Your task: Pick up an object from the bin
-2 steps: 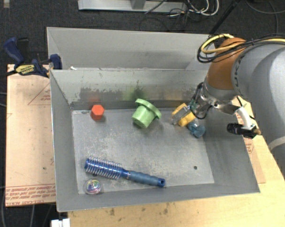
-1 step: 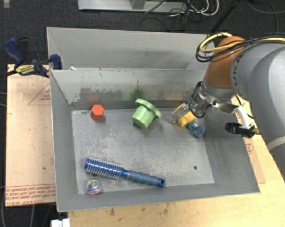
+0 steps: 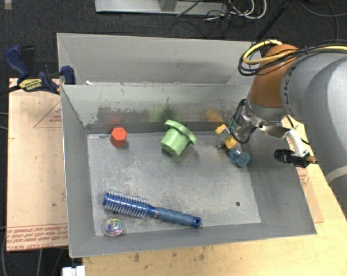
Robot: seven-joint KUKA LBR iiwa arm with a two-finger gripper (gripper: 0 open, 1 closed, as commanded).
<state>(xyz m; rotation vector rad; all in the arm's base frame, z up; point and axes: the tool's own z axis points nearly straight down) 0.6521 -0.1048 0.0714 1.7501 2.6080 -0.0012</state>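
Even light; soft reflections on bin wall (image 3: 156, 103).

A hairbrush (image 3: 153, 210) lies along the bin's (image 3: 161, 62) front, a ball (image 3: 112, 227) at its left end, a block (image 3: 119, 135) and cup (image 3: 176, 138) behind.

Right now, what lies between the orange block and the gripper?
Between the orange block and the gripper lies a green spool, in the camera view.

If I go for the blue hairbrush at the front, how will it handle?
The blue hairbrush looks stiff and probably light. Its round bristled head may roll if nudged. It is long, so an end grip would likely let it tilt.
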